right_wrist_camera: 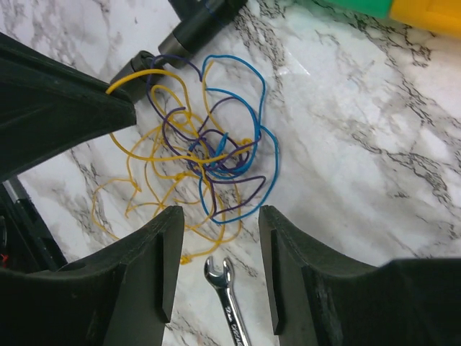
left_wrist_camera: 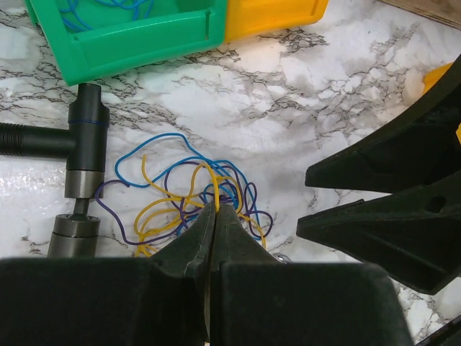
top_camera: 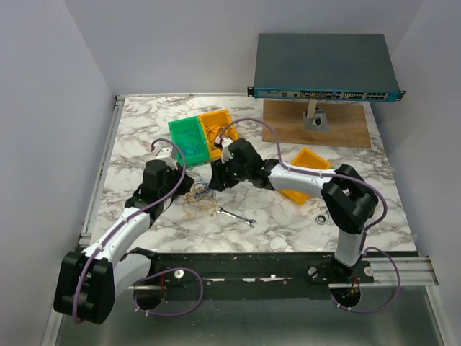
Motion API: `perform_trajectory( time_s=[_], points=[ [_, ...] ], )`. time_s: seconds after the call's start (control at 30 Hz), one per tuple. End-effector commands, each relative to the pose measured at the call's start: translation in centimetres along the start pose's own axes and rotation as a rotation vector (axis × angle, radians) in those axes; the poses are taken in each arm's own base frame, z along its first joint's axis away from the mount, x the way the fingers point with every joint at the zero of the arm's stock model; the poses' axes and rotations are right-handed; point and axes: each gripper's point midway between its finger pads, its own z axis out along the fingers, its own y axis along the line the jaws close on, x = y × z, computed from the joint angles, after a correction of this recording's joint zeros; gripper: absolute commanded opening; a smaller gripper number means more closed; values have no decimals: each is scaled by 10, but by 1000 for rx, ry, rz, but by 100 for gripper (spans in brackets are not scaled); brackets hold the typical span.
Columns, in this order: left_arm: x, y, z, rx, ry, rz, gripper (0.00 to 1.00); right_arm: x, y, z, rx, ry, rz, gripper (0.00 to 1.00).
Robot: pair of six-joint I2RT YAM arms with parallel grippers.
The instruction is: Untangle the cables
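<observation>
The cables [right_wrist_camera: 209, 155] lie in one tangle on the tabletop [right_wrist_camera: 346, 144], between the two grippers and near a wrench [right_wrist_camera: 229, 306]. The left gripper [left_wrist_camera: 216, 209] has its jaws closed on a yellow strand, apparently to draw it out of the knot. The right gripper [right_wrist_camera: 218, 216] hangs over the tangle with its jaws partly open and empty, probably to take another strand. Crossings at the knot's centre cannot be traced. The pinched strand's end is hidden, and the wrench is cut off at the frame edge.

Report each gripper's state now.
Left gripper: closed on the yellow cable.
Right gripper: open, holding nothing, at the cable tangle.
</observation>
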Motion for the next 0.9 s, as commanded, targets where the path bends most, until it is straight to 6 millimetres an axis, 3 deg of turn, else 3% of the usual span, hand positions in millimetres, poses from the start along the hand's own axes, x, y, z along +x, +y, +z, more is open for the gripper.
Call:
perform_trajectory(
  time_s=[0.0,0.33,0.43,0.53,0.7,0.87],
  points=[
    [-1,-5,-1,28,-10,20,0,2,14,14,-74,-10,6,52],
    [-2,-4,-2,23,-15,19,0,18,23,32,-99,21,22,41],
    [-2,-4,-2,23,-16,19,0,20,25,34,-108,28,31,27],
    [-3,-2,-3,10,-21,18,0,15,24,28,-89,8,30,3],
    [-8,3,-8,-26,-53,13,0,1,9,-3,43,-58,18,1],
    [-12,8,-14,-55,-93,6,0,-8,-32,-66,336,-133,-1,1]
  ],
)
